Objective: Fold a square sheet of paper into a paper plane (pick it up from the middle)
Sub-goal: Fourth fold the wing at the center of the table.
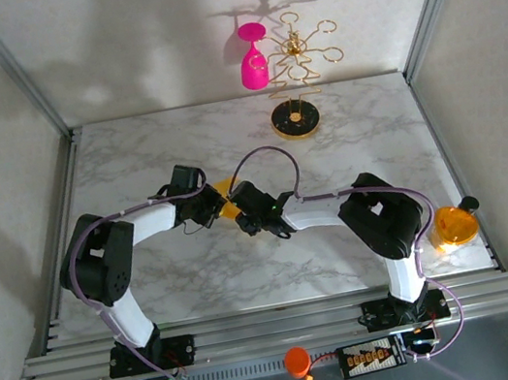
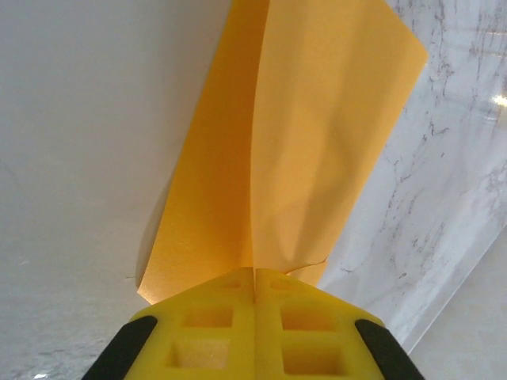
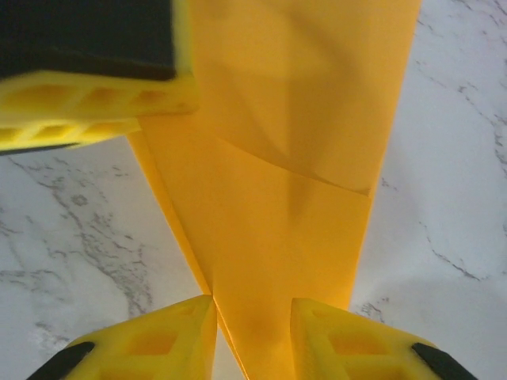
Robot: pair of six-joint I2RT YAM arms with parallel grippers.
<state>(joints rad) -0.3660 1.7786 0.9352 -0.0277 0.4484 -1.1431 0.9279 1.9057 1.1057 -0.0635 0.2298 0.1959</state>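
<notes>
Two grippers at one sheet of paper (image 1: 225,200), just left of centre in the overhead view, over the marble table (image 1: 177,144). From the left, the left gripper (image 1: 210,209); from the right, the right gripper (image 1: 247,217), nose to nose, a sliver of orange-yellow between.

In the left wrist view, left gripper (image 2: 253,279) at bottom centre, clamped fully closed on the paper's lower edge, yellow fingers (image 2: 207,332) pressed flat together with no gap. Rising from that pinch toward the top of the frame, the sheet (image 2: 309,134), doubled along a crease up the middle and lightly rumpled near the grip.

In the right wrist view, right gripper (image 3: 253,321) at the bottom edge, partly open, fingers (image 3: 162,344) apart on either side of a narrowing strip of the paper (image 3: 293,182); contact between pads and paper impossible to tell. At upper left, a yellow finger (image 3: 87,95) of the left gripper over the sheet's top corner.

At top centre of the overhead view, a pink wine glass (image 1: 253,60) hung on a gold stand (image 1: 298,118). At the right edge, an orange see-through pot.
</notes>
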